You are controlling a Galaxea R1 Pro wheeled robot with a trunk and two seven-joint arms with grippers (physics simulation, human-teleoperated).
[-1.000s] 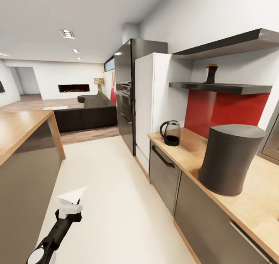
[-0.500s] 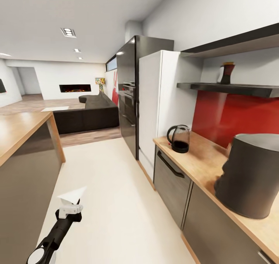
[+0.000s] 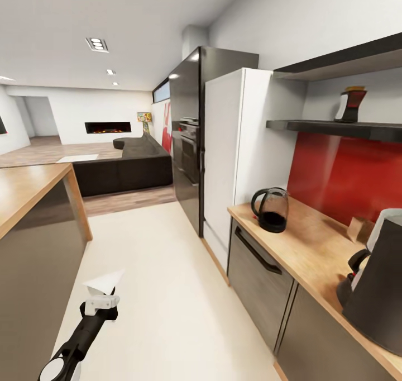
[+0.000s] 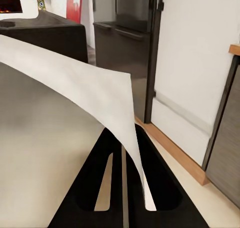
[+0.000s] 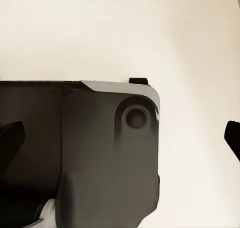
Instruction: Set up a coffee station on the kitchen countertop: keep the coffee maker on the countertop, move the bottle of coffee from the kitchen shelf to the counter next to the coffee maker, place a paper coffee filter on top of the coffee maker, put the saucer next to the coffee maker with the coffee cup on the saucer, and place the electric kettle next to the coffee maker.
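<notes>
The left claw, on an arm reaching forward low over the floor, pinches the paper coffee filter, which fans upward; the right claw's grip cannot be told. The electric kettle stands upright on the table.

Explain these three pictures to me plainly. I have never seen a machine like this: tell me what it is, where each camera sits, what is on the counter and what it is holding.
This is a simulated wheeled robot with two arms, in a kitchen. The big picture comes from its head camera, looking down the aisle. The other two come from cameras near each arm's jaws.

The left gripper, low in the head view, is shut on a thin white paper coffee filter; the left wrist picture shows the paper pinched between the dark jaws. The right wrist picture shows the floor and a dark part of the robot, with the jaw tips far apart.

On the wooden countertop stand a glass kettle and, at the edge of view, the dark coffee maker. A coffee jar sits on the shelf above.
</notes>
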